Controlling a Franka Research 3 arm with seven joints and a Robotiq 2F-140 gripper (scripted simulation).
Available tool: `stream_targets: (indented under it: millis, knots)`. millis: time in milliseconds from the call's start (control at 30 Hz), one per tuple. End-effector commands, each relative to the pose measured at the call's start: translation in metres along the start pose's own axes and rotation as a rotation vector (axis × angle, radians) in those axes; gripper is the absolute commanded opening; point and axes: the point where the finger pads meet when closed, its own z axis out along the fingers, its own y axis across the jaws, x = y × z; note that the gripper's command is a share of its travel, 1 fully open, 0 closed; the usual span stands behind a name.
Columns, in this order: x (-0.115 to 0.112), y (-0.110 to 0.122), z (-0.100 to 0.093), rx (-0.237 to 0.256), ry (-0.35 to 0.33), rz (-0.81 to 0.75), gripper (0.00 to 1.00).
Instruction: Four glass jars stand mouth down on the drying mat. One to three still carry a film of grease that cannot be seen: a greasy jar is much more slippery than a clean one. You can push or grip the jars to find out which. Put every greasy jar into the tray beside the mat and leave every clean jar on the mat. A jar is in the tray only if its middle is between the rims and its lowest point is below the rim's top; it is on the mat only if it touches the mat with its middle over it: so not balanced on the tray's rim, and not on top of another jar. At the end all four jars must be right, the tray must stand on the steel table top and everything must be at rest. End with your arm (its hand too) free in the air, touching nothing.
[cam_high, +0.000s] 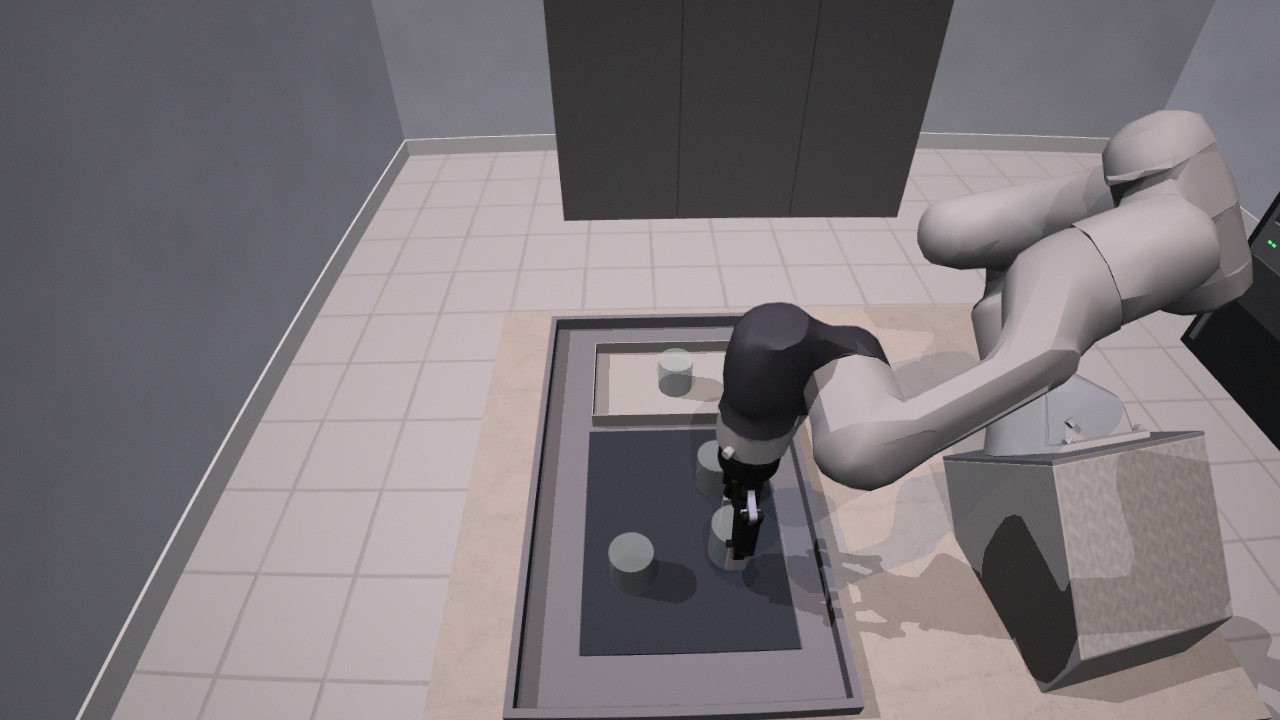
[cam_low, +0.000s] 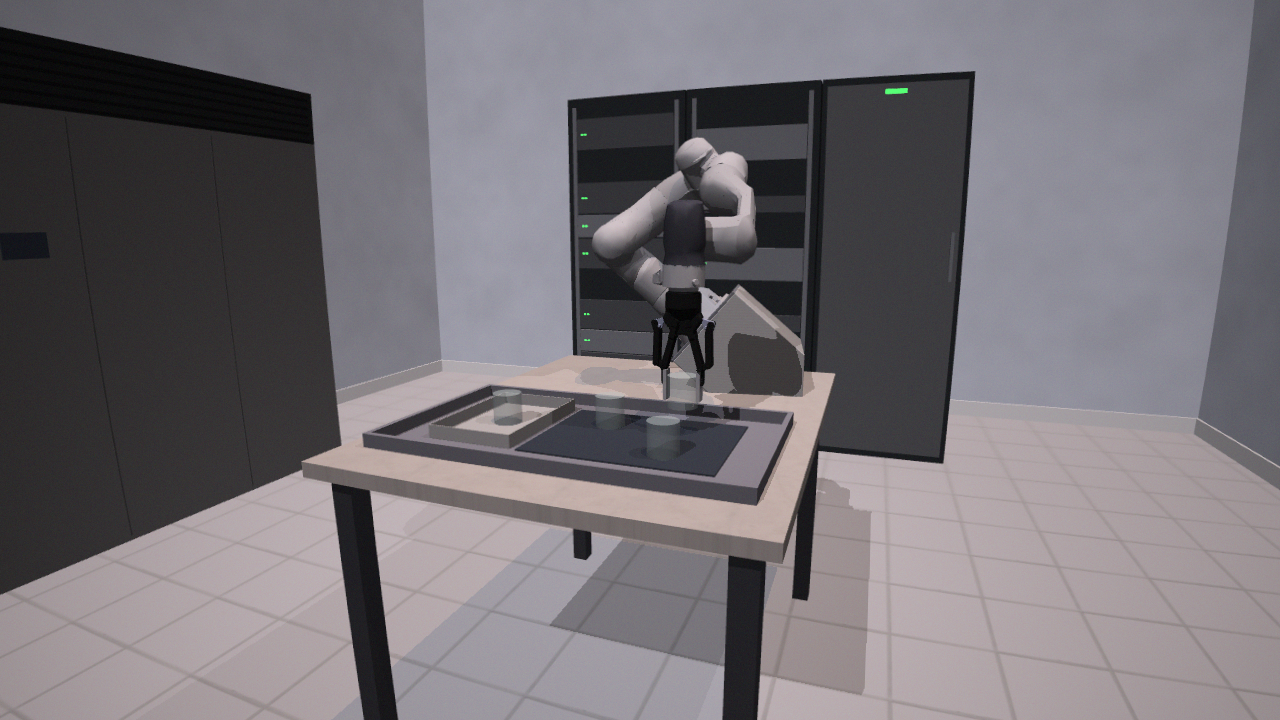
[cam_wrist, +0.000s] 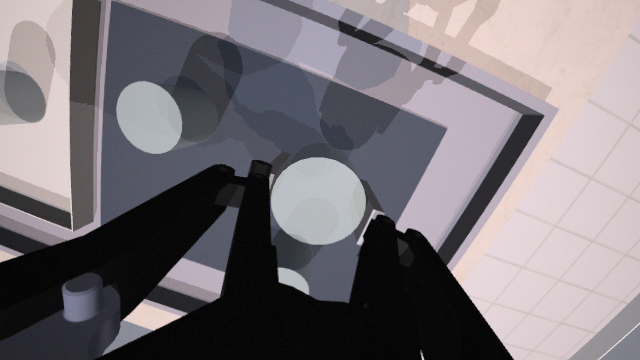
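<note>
My gripper (cam_high: 732, 542) (cam_low: 682, 388) (cam_wrist: 320, 179) is shut on a glass jar (cam_high: 718, 535) (cam_low: 682, 394) (cam_wrist: 318, 192), mouth down and upright, lifted a little above the mat (cam_high: 644, 626) (cam_low: 716, 454) (cam_wrist: 417, 132). A second jar (cam_high: 711, 467) (cam_low: 610, 411) (cam_wrist: 149, 117) stands on the mat nearer the tray, partly hidden by the arm in the top view. A third jar (cam_high: 631, 562) (cam_low: 663, 440) (cam_wrist: 295, 280) stands on the mat's far side from the robot base. A fourth jar (cam_high: 674, 374) (cam_low: 507, 408) (cam_wrist: 22, 95) stands inside the tray (cam_high: 653, 420) (cam_low: 469, 437) (cam_wrist: 86, 130).
The rimmed steel table top (cam_high: 698, 685) (cam_low: 581, 470) carries the mat and the tray. Its raised edge runs close beside the mat. The arm hides the tray's right end in the top view. A grey block (cam_high: 1145, 555) (cam_low: 774, 367) stands by the robot base.
</note>
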Motion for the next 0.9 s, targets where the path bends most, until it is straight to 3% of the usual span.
stream_targets:
  millis: [0, 867]
  knots:
    - [0.004, 0.000, -0.010, 0.004, 0.011, 0.010, 0.00]
    - [0.003, 0.000, -0.068, 0.004, 0.011, 0.010, 0.00]
